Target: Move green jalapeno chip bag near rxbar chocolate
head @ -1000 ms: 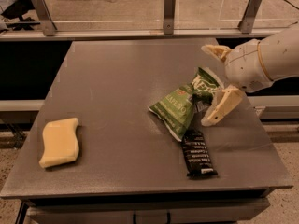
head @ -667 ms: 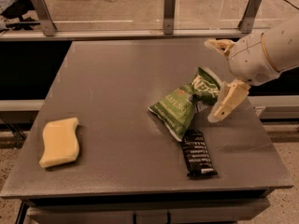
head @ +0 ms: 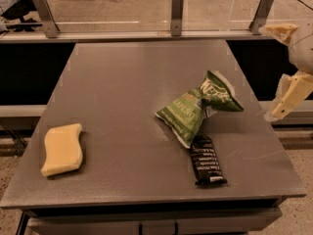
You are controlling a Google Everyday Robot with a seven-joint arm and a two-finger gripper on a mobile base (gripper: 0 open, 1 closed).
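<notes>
The green jalapeno chip bag lies crumpled on the right half of the grey table, its lower end touching the top of the rxbar chocolate, a slim black bar with white text near the front edge. My gripper is at the far right edge of the view, beyond the table's right side, well apart from the bag. Its pale fingers are spread wide and hold nothing.
A yellow wavy sponge lies near the front left corner of the table. A rail with metal posts runs along the back edge. The floor shows past the table's right side.
My gripper has drawn back to the right and up, away from the chip bag, which stays lying against the black bar.
</notes>
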